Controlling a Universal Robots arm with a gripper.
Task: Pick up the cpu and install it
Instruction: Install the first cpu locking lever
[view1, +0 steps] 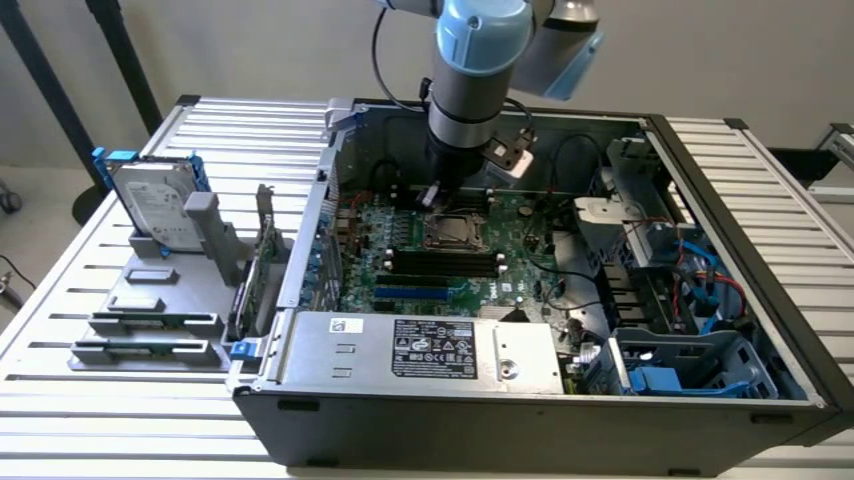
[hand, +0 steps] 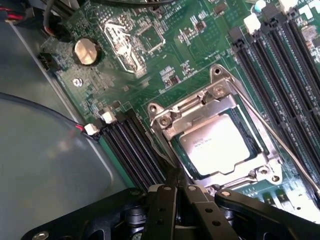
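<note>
Standing by the desk (view1: 80, 290), going across from the exterior view's left: there's the grey parts rack (view1: 154, 310) with a hard drive in a blue bracket (view1: 150, 205) standing upright in it, then the open PC case (view1: 561, 420) with the power supply (view1: 420, 350) along the near edge and the green motherboard (view1: 441, 260) behind it.

The arm (view1: 474, 80) hangs straight down over the board, and the pincer (hand: 175, 192) is pinched fully closed with nothing in it, tips together, right at the edge of the CPU socket (hand: 220, 142). The cpu (hand: 217, 145) is already sitting flat in that socket (shiny top catching the light), framed by the metal load plate (hand: 172, 120).

In the wrist view the chip lies just ahead of the closed tips, close but not touching as far as I can tell. It's square, so no real long axis to line up with. The thin retention lever wire (hand: 280, 140) runs along one side of the socket, between it and the dark RAM slots (hand: 290, 75).
</note>
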